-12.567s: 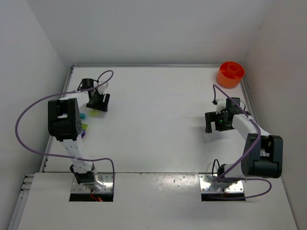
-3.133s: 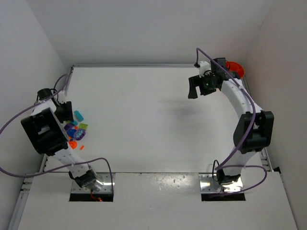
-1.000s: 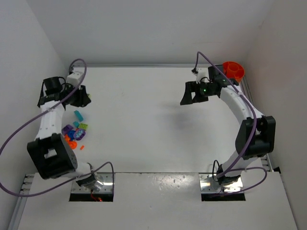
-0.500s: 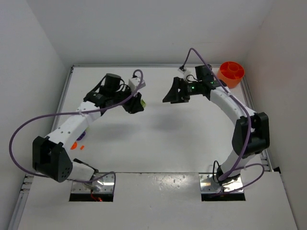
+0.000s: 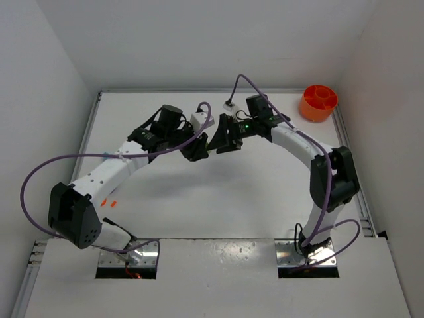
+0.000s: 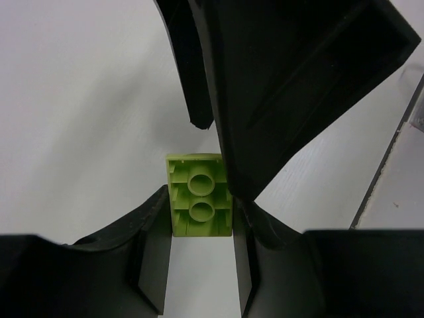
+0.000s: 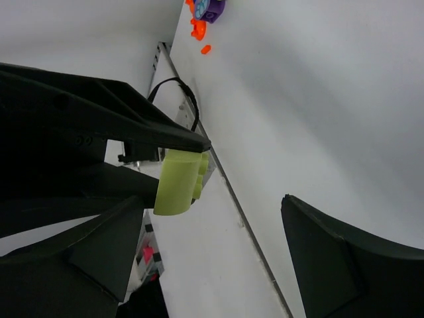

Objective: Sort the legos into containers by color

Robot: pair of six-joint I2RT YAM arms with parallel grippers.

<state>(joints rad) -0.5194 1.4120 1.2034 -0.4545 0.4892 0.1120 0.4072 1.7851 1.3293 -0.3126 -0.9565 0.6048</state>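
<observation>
Lime-green lego (image 6: 201, 195) is pinched between the fingers of the left gripper (image 5: 197, 147), two round tubes facing the wrist cam, just above centre of the top view. Right gripper (image 5: 225, 136) is spread wide with its tips just beside the brick on the right; can't tell if it's touching. Orange tub (image 5: 318, 103) sits at upper right, well apart, and loose orange legos (image 5: 109, 201) lie at lower left by the left arm.

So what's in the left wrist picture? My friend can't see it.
The left hand pinches a lime-green lego between its two black fingers. Black fingers of the right hand reach in from the top, over a white table.
</observation>
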